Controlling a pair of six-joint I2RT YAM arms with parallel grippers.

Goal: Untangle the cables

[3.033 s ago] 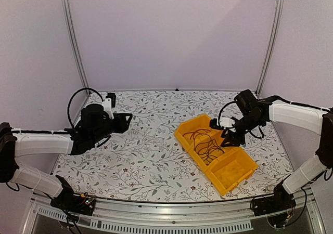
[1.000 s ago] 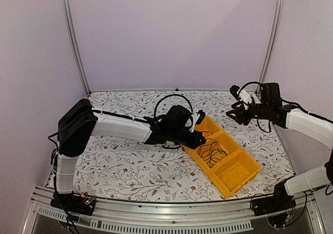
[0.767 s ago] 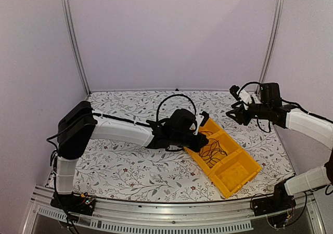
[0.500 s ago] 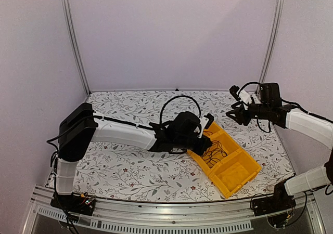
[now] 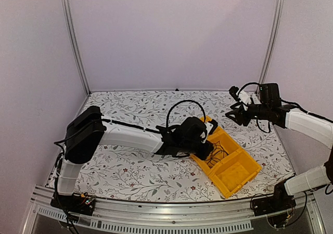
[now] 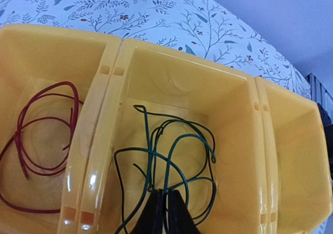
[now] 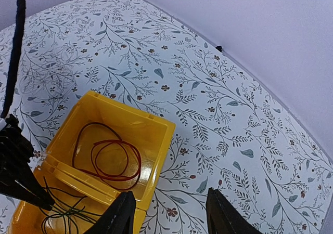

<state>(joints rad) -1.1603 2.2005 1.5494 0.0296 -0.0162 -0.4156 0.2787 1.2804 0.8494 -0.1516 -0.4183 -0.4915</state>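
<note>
A yellow three-compartment bin lies on the floral table. A red cable is coiled in its far end compartment. A thin black cable, dark green in the left wrist view, loops loosely in the middle compartment. My left gripper reaches into that compartment and is shut on strands of the black cable, which converge at its tips. Well clear of the bin, my right gripper hangs open over the table beyond the bin's far end, holding nothing.
The near end compartment of the bin holds nothing. Purple walls and metal posts close in the table at the back and sides. The left arm's black hose arches above the bin's far corner.
My left arm has stretched further right, bringing its shut gripper into the middle compartment onto the black cable. The right arm has risen and moved aside, open.
</note>
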